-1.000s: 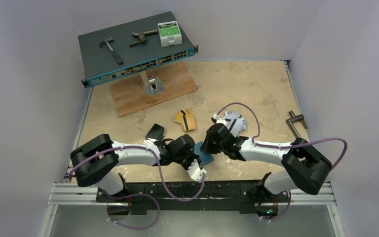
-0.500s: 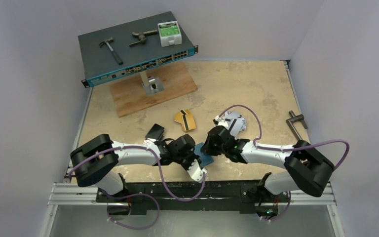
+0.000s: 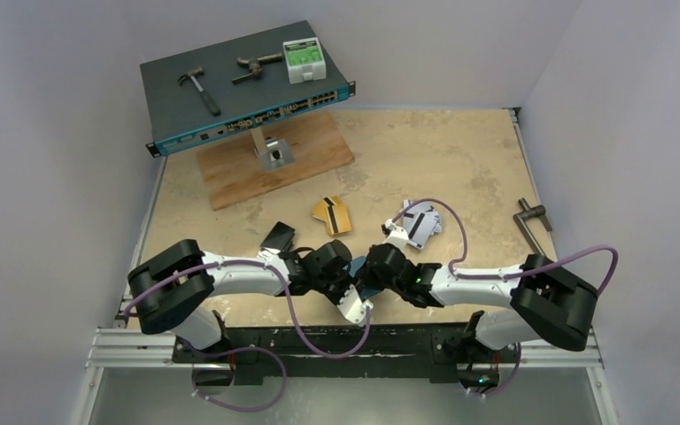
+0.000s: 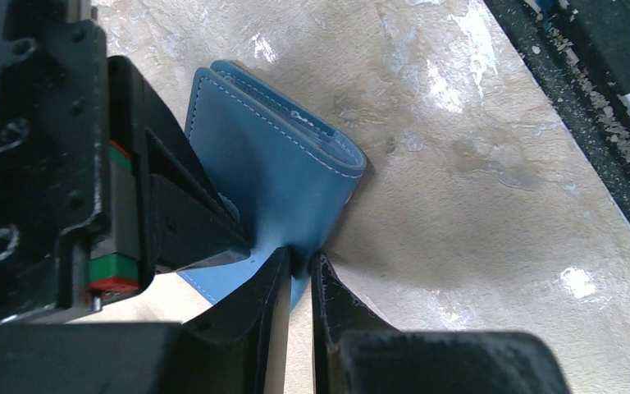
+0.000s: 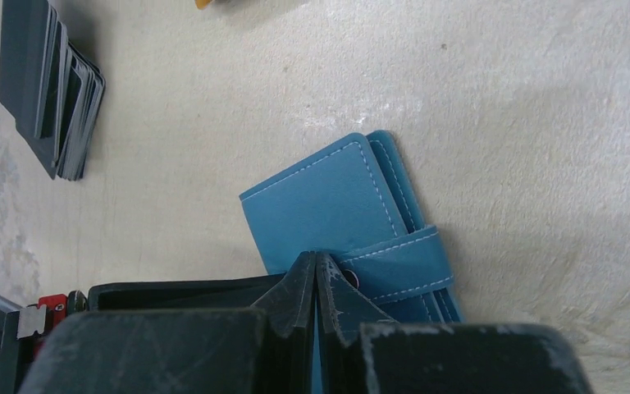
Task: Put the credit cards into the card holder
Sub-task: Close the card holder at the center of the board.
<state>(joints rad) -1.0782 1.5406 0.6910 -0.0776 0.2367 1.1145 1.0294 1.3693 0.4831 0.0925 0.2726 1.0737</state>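
the left tool point(image 4: 299, 264) and right tool point(image 5: 316, 261) flank the card holder point(image 5: 336, 197), blocking its sides; open table point(image 3: 460, 150) lies beyond.

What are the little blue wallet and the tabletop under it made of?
The card holder looks like smooth leather or faux leather: matte teal, with pale stitching along its edges. The tabletop seems a stone-patterned laminate or board, mottled beige with faint shiny patches; which one I cannot tell.
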